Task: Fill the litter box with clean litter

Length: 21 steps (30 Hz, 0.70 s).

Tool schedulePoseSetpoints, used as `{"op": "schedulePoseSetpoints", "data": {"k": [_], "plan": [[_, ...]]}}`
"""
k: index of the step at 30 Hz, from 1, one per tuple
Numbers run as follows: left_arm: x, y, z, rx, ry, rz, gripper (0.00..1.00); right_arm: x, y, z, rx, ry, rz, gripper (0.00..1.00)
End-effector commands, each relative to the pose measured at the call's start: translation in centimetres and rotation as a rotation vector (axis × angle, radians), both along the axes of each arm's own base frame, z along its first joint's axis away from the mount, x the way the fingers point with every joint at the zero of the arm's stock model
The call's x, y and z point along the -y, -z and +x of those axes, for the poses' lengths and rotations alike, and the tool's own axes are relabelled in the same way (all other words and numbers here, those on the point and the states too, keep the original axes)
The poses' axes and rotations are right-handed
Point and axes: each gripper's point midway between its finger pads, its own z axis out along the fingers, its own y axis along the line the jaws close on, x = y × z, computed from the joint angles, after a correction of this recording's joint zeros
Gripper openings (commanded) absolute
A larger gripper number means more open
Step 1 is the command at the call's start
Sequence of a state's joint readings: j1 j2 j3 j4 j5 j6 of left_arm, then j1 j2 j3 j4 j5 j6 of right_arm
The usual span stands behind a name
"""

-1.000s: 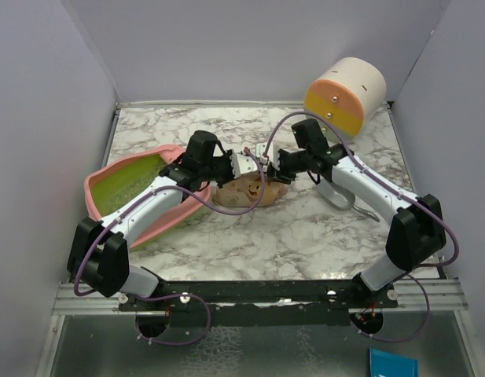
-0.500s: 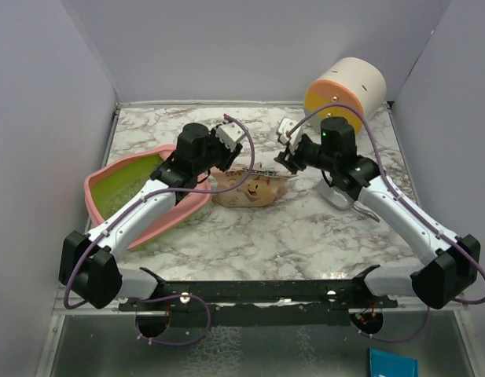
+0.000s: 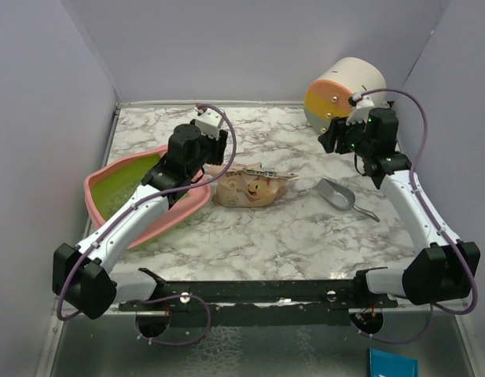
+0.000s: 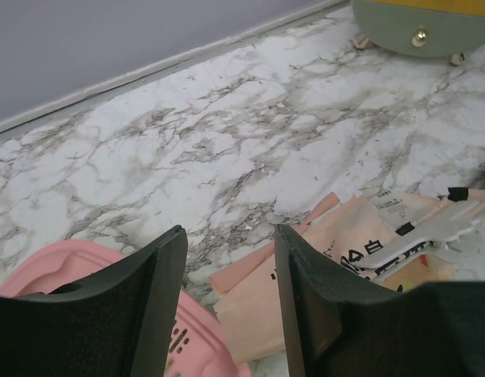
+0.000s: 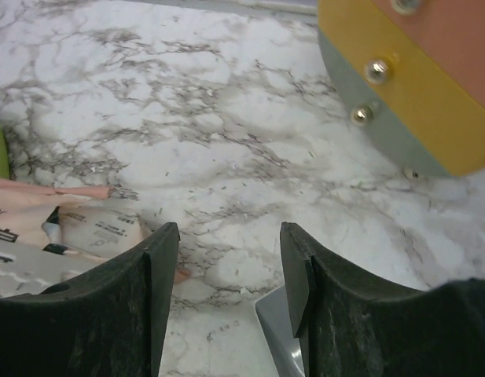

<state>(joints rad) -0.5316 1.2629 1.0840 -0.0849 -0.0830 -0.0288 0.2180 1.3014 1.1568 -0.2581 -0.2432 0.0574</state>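
The pink litter box [image 3: 91, 195], yellow-green inside, lies at the left, and its rim shows in the left wrist view [image 4: 38, 267]. The crinkled tan pouch [image 3: 252, 187] [image 4: 336, 243] [image 5: 77, 228] stands upright on the marble just right of the box, with nothing holding it. The clean litter itself is hidden. My left gripper [image 3: 214, 145] [image 4: 230, 236] hangs open above the box's far right corner, left of the pouch. My right gripper [image 3: 332, 137] [image 5: 230, 232] hangs open well to the pouch's right, close to the drawer unit. Nothing is between either pair of fingers.
A round cream, orange and yellow drawer unit [image 3: 344, 94] [image 4: 431, 23] [image 5: 423, 86] stands at the back right. The grey metal scoop [image 3: 336, 195] [image 5: 277, 338] lies on the table below my right gripper. Grey walls close in the back and both sides.
Both grippers have opened and risen off the top of the pouch. The left one drew back toward the litter box. The right one swung right toward the drawer unit.
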Motion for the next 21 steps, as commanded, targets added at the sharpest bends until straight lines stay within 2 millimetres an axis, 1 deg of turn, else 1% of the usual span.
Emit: {"op": "schedulePoseSetpoints", "data": {"k": [1,3,5,7,8,10,13,16,18,19,20,21], "plan": [[-3.9,-4.0,0.4,0.117,-0.190,-0.047,0.55,2.5,-0.5,-0.8,-0.059,0.034,0.175,0.55],[-4.6,-4.7,0.2,0.125,-0.215,-0.067,0.58,4.2,-0.3,-1.0,-0.075,0.064,0.202,0.55],[-4.9,-5.5,-0.1,0.136,-0.234,-0.113,0.63,6.1,-0.3,-1.3,-0.096,0.085,0.289,0.56],[-5.3,-6.4,-0.6,0.141,-0.270,-0.191,0.66,7.3,-0.3,-1.7,-0.108,0.082,0.390,0.56],[-5.7,-6.5,-0.8,0.143,-0.298,-0.229,0.68,7.5,-0.2,-1.9,-0.113,0.079,0.427,0.56],[-6.2,-6.8,-1.3,0.160,-0.321,-0.280,0.71,7.2,-0.2,-2.3,-0.115,0.059,0.460,0.56],[-7.1,-6.4,-1.5,0.147,-0.376,-0.296,0.71,6.7,-0.2,-2.8,-0.122,0.039,0.480,0.55],[-7.3,-6.0,-1.4,0.170,-0.370,-0.254,0.57,6.5,-0.3,-3.2,-0.120,0.030,0.490,0.55],[-7.0,-5.6,-1.4,0.167,-0.351,-0.254,0.53,6.2,-0.4,-3.6,-0.117,0.013,0.495,0.55],[-6.7,-5.3,-1.4,0.155,-0.341,-0.255,0.54,6.1,-0.4,-3.8,-0.118,0.013,0.499,0.54],[-6.5,-5.1,-1.3,0.146,-0.338,-0.258,0.56,6.0,-0.4,-4.1,-0.117,0.010,0.500,0.54],[-6.6,-4.8,-1.2,0.133,-0.355,-0.260,0.64,6.0,-0.4,-4.4,-0.116,0.006,0.501,0.54]]}}
